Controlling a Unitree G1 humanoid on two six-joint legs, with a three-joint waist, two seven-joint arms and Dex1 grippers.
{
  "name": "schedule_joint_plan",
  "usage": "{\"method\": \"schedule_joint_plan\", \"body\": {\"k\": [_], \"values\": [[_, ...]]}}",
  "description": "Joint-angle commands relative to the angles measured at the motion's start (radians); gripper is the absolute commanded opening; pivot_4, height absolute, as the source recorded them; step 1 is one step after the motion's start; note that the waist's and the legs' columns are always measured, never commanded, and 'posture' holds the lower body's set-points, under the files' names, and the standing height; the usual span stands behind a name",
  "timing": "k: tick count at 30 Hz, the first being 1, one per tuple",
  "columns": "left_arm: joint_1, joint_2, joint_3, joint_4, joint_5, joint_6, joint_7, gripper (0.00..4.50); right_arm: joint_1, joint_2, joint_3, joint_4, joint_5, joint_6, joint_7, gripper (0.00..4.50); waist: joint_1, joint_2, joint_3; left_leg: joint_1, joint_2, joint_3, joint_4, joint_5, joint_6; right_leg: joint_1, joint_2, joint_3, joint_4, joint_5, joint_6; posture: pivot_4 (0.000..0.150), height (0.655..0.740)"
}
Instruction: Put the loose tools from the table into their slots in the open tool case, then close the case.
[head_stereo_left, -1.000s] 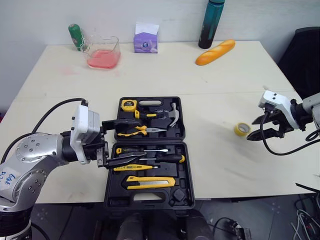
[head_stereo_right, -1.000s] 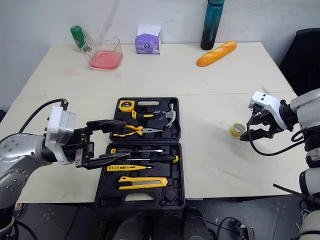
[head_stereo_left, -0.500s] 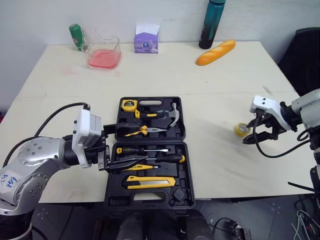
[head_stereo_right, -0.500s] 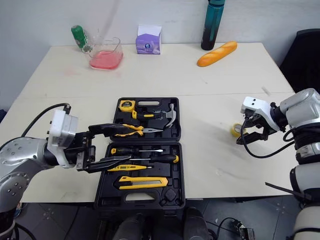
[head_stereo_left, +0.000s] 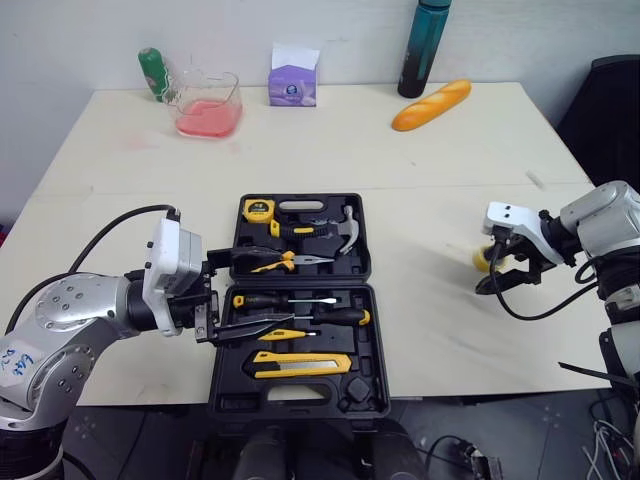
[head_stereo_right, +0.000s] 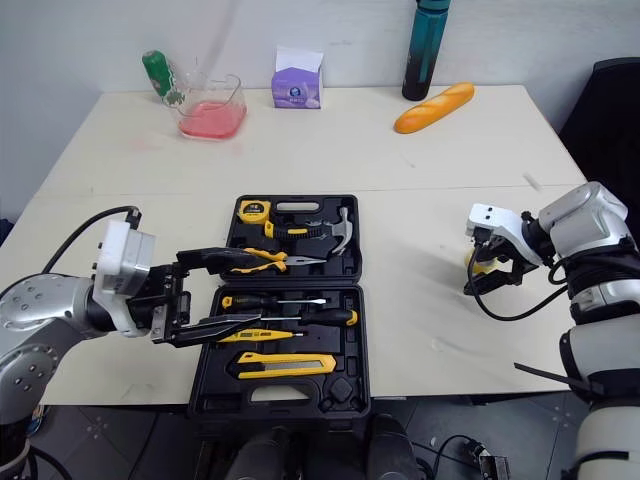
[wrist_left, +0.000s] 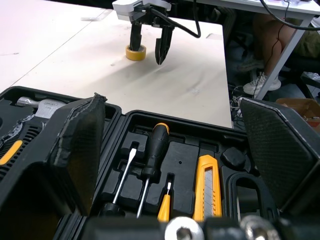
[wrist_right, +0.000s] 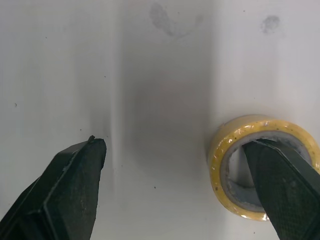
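Yellow tape roll (wrist_right: 220, 150) is lying flat on the pale table (head_stereo_left: 400, 150), hole facing up, well to the right of the open tool case (head_stereo_left: 285, 396) and near the table's right edge. It is looking like the only loose tool outside the case.

Your right gripper (wrist_right: 175, 146) is sitting low over the roll with its jaws spread wide and gripping nothing. In the right wrist view, one black finger (wrist_right: 285, 185) is dipping into the roll's hole while the other (wrist_right: 70, 180) is hanging over bare table, well apart from the ring. So the roll is not sitting centred between the fingers; it is lying entirely to one side, with just one wall of the ring standing in the gap. Being round, the roll is giving you no long axis to line up with. What matters is that wall: closing from here should be pinching it between the inner and outer finger, though the outer finger is having far more ground to cover, so the roll may be sliding as it arrives.

Your left gripper (head_stereo_left: 262, 290) is hovering over the case's left edge, opened wide and empty, far from the roll. The right arm is clearly the nearer one for this pick.
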Motion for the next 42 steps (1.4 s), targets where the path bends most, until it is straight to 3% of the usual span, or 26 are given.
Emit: {"method": "schedule_joint_plan", "body": {"k": [1, 4, 6, 7, 11, 12, 19, 27, 30, 35, 42], "values": [[0.005, 0.005, 0.014, -0.045, -0.009, -0.013, -0.001, 4.47, -0.015, -0.001, -0.005, -0.011, -0.014, -0.020, 0.051, 4.50, 0.000, 0.000, 0.000, 0.000, 0.000, 0.000, 0.000, 0.000, 0.000, 0.000, 0.000, 0.000, 0.000, 0.000, 0.000, 0.150, 0.7400], [0.002, 0.002, 0.016, -0.047, -0.042, 0.003, -0.004, 4.50, -0.013, -0.003, -0.002, -0.016, -0.028, -0.030, 0.048, 3.68, 0.000, 0.000, 0.000, 0.000, 0.000, 0.000, 0.000, 0.000, 0.000, 0.000, 0.000, 0.000, 0.000, 0.000, 0.000, 0.150, 0.7400], [0.004, 0.009, 0.014, -0.048, -0.045, 0.004, -0.016, 4.50, -0.007, -0.001, -0.005, -0.023, -0.034, -0.057, 0.030, 2.59, 0.000, 0.000, 0.000, 0.000, 0.000, 0.000, 0.000, 0.000, 0.000, 0.000, 0.000, 0.000, 0.000, 0.000, 0.000, 0.150, 0.7400], [0.007, 0.013, 0.013, -0.048, -0.044, 0.003, -0.025, 4.50, -0.001, 0.000, -0.011, -0.030, -0.034, -0.079, 0.013, 2.38, 0.000, 0.000, 0.000, 0.000, 0.000, 0.000, 0.000, 0.000, 0.000, 0.000, 0.000, 0.000, 0.000, 0.000, 0.000, 0.150, 0.7400], [0.019, 0.020, 0.016, -0.052, -0.038, -0.004, -0.044, 4.50, 0.020, 0.002, -0.039, -0.054, -0.020, -0.149, -0.026, 0.23, 0.000, 0.000, 0.000, 0.000, 0.000, 0.000, 0.000, 0.000, 0.000, 0.000, 0.000, 0.000, 0.000, 0.000, 0.000, 0.150, 0.7400], [0.024, 0.022, 0.018, -0.053, -0.042, 0.001, -0.044, 4.50, 0.026, 0.000, -0.043, -0.061, -0.019, -0.148, -0.026, 0.03, -0.001, 0.000, 0.000, 0.000, 0.000, 0.000, 0.000, 0.000, 0.000, 0.000, 0.000, 0.000, 0.000, 0.000, 0.000, 0.150, 0.7400], [0.075, 0.026, 0.047, -0.059, -0.040, -0.015, -0.071, 4.50, 0.100, -0.050, -0.072, -0.236, -0.002, -0.171, 0.013, 0.03, 0.000, 0.000, 0.000, 0.000, 0.000, 0.000, 0.000, 0.000, 0.000, 0.000, 0.000, 0.000, 0.000, 0.000, 0.000, 0.150, 0.7400], [0.169, 0.036, 0.064, -0.065, 0.049, -0.126, -0.160, 4.50, 0.177, -0.137, -0.025, -0.868, 0.349, 0.088, 0.053, 0.03, -0.001, 0.003, 0.002, 0.000, 0.002, 0.000, 0.000, -0.001, -0.002, 0.000, 0.001, 0.000, 0.000, 0.000, -0.001, 0.150, 0.7400], [0.211, 0.023, 0.055, -0.064, 0.080, -0.162, -0.169, 4.50, 0.201, -0.154, 0.001, -1.028, 0.449, 0.134, 0.053, 0.03, 0.001, 0.003, 0.002, 0.000, 0.002, -0.001, 0.000, -0.001, -0.002, 0.000, 0.001, -0.001, 0.000, -0.001, -0.001, 0.150, 0.7400], [0.286, 0.010, 0.059, -0.068, 0.113, -0.192, -0.167, 4.50, 0.210, -0.154, 0.065, -1.198, 0.577, 0.152, 0.053, 0.03, 0.003, 0.002, 0.003, 0.000, 0.000, -0.002, 0.001, -0.002, 0.000, 0.000, -0.001, -0.001, 0.000, -0.001, -0.001, 0.150, 0.7400], [0.354, 0.013, 0.050, -0.078, 0.170, -0.235, -0.174, 4.50, 0.223, -0.156, 0.168, -1.260, 0.596, 0.045, 0.053, 0.03, 0.002, 0.001, 0.003, 0.000, 0.001, -0.002, 0.001, -0.002, 0.000, 0.000, -0.002, -0.001, -0.001, -0.001, -0.001, 0.150, 0.7400]]}}
